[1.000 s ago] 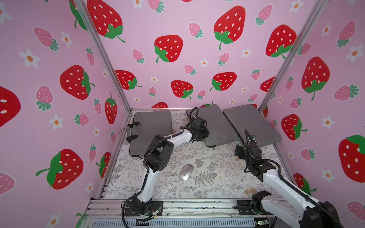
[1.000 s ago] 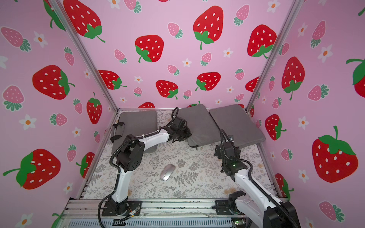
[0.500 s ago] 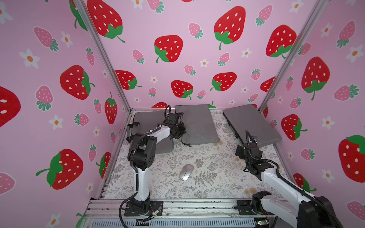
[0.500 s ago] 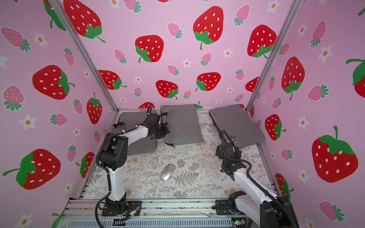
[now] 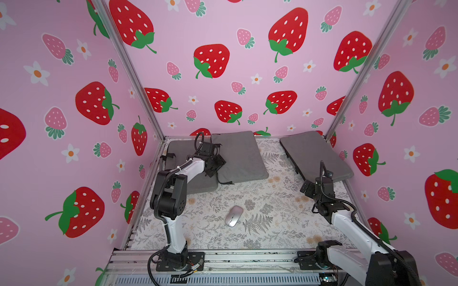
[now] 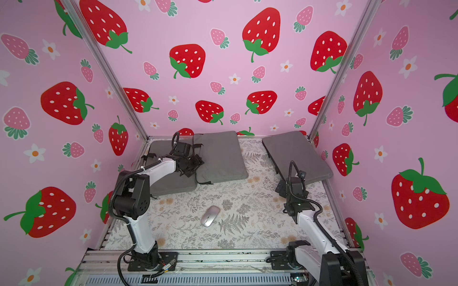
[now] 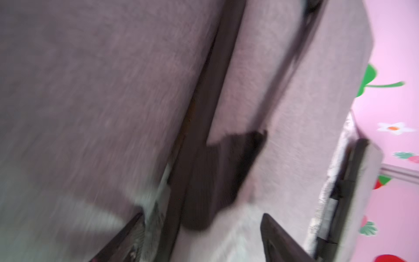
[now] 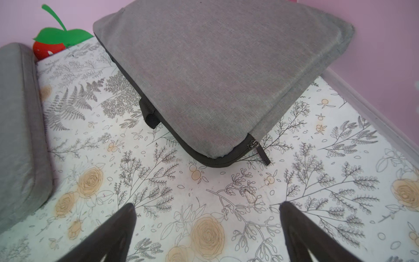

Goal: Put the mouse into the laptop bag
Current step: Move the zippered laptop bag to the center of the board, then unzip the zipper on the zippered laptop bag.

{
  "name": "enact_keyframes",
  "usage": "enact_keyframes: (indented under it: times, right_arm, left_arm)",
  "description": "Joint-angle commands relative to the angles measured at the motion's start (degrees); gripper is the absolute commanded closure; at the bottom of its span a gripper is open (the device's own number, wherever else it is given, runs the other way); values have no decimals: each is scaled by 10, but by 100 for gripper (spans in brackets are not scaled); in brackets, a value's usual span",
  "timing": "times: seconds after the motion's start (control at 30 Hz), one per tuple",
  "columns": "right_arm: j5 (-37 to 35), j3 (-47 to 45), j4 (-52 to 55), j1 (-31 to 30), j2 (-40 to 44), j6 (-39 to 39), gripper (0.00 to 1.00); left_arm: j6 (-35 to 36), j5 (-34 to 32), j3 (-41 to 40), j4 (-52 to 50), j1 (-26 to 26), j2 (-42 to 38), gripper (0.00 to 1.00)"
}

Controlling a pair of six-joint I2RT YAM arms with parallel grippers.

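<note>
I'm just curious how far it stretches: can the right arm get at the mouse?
Probably yes. The mouse lies alone on the bare mat, nothing blocks it, and the right gripper hangs open nearby.

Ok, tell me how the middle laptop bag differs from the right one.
The middle laptop bag lies at the back centre, beside the left gripper; the right laptop bag lies further right, ahead of the right gripper. The middle one sits close against the left bag; the right one lies apart. Both are grey fabric, similar in size.
</note>
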State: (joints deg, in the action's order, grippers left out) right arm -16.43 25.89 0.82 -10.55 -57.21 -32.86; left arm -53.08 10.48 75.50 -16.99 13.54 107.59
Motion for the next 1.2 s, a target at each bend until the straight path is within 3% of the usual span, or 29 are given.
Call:
enact_keyframes:
  times: [0.0,0.2,0.3,0.4,0.67,0.8,0.93,1.07,1.17]
  right_arm:
    - [62,-18,-19,24,14,-48,1]
    - [112,-34,-35,88,2,-90,0]
    - [121,-37,-34,110,0,-108,0]
    - [129,-36,-36,130,-6,-118,0]
    - [158,-34,-69,152,-51,-128,0]
    - [186,-26,-87,169,-81,-130,1]
    - [207,-14,-111,176,-118,-132,4]
    - [214,-6,-143,181,-155,-146,8]
    - [214,7,-162,182,-182,-150,10]
  left_arm:
    - [4,-11,-31,-8,6,-72,12]
    - [11,-85,-116,5,54,-224,7]
    - [-18,-81,-184,64,72,-260,6]
    - [-26,-44,-200,105,86,-241,7]
    - [25,-41,-141,161,188,-186,10]
    - [28,-59,-187,271,231,-193,9]
    - [62,-102,-208,316,269,-209,12]
    - [35,-92,-281,448,285,-212,13]
    - [37,-58,-273,430,283,-197,13]
